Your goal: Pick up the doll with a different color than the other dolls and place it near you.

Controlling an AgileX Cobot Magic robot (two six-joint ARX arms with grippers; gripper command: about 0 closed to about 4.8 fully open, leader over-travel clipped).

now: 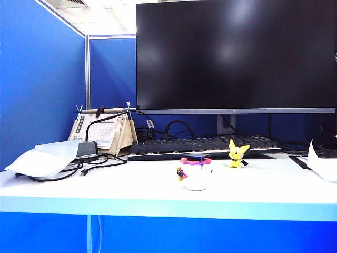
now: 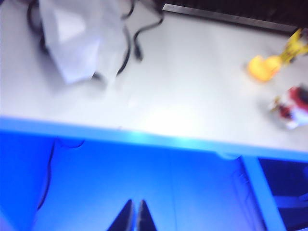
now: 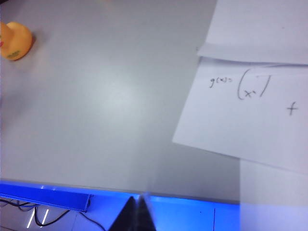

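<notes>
Exterior view. The white doll with a different color (image 1: 196,174) stood on the table (image 1: 105,187) close to its near edge, just right of centre. The yellow pointy-eared doll (image 1: 237,153) stood farther back and to the right, in front of the keyboard (image 1: 168,147). The yellow duck was not visible here, probably hidden behind the white doll. Neither arm appeared in this view. Judged risk: with the white doll so near the edge, any nudge toward the near side could tip it off the table.

Left wrist view. The picture was blurred. The left claw (image 2: 134,216) was closed and empty, its fingertips touching, and it hung off the table, above and in front of the near edge. The white doll (image 2: 292,107) lay well to the right of it, with the yellow duck (image 2: 262,68) and the pointy-eared doll (image 2: 296,45) just beyond. A white plastic bag (image 2: 79,36) and black cables (image 2: 132,41) lay at the far left. Judged risk: a shut claw would knock the doll over instead of gripping it unless it opened first, and the duck stood close enough to be struck.

Right wrist view. The right claw (image 3: 137,216) was also closed and empty, held at the near edge of the table. The duck (image 3: 15,41) lay far to the left, and sheets of paper (image 3: 250,110) lay to the right. The white doll was out of this view.
</notes>
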